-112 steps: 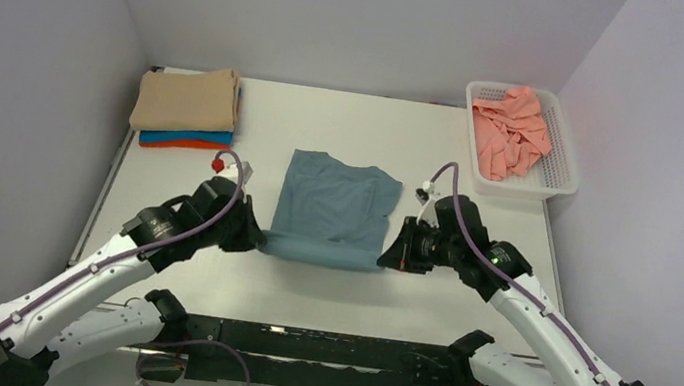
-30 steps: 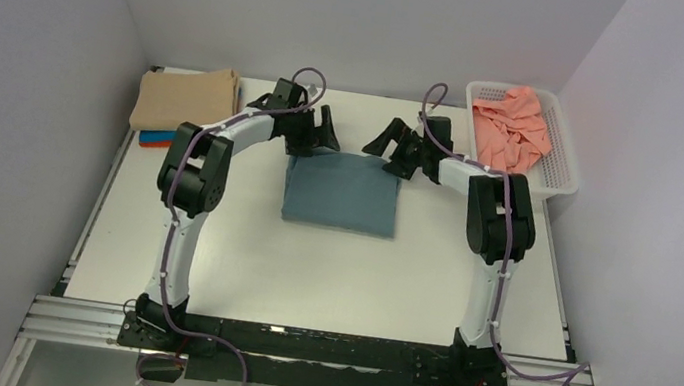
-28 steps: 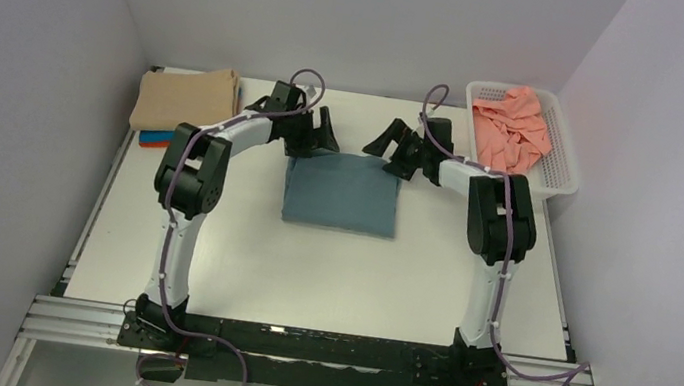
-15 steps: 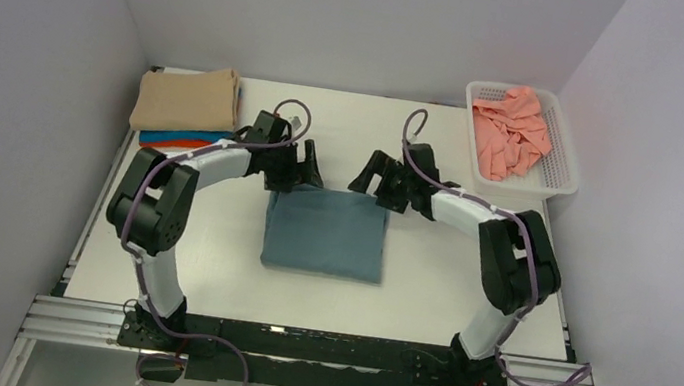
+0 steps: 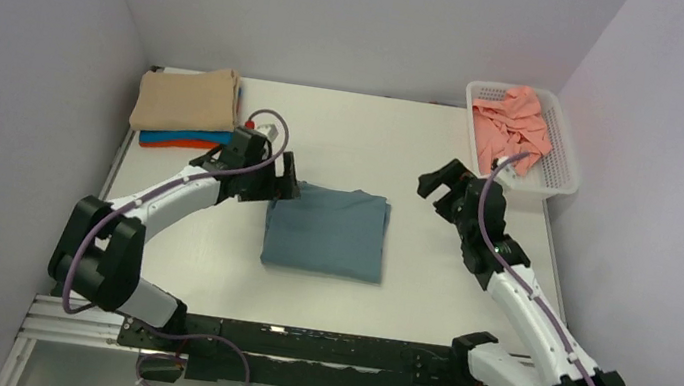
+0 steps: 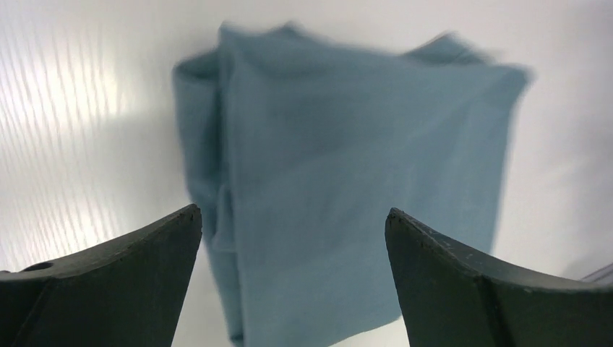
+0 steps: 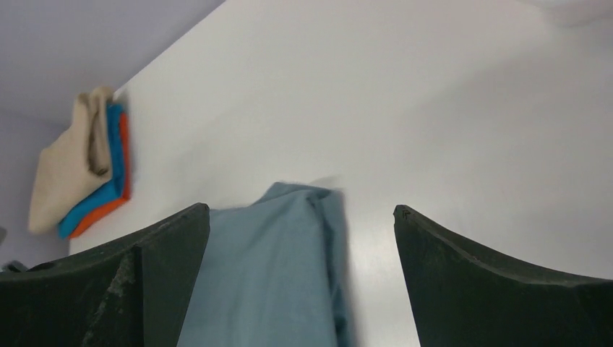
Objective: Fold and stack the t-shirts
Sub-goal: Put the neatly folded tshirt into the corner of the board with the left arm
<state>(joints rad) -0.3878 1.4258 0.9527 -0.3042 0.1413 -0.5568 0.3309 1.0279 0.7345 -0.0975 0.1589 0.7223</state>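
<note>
A dusty teal-grey t-shirt [image 5: 327, 233] lies folded into a rectangle at the middle of the table. It fills the left wrist view as blurred cloth [image 6: 347, 181] and shows low in the right wrist view [image 7: 275, 275]. My left gripper [image 5: 286, 185] is open at the shirt's far left corner, with nothing between its fingers [image 6: 293, 217]. My right gripper [image 5: 437, 188] is open and empty [image 7: 301, 217], off to the right of the shirt and apart from it. A folded stack [image 5: 186, 109] with tan on top, then blue and orange, sits at the back left [image 7: 79, 173].
A white perforated basket [image 5: 566, 174] at the back right corner holds a crumpled salmon pink t-shirt [image 5: 510, 131]. Grey walls close in the table on the left, back and right. Both arm bases stand on the rail at the near edge.
Both arms have drawn back from the shirt's far edge. The right arm has swung out to the right; the left gripper has dropped beside the far left corner. The folded shirt now lies nearer me.
</note>
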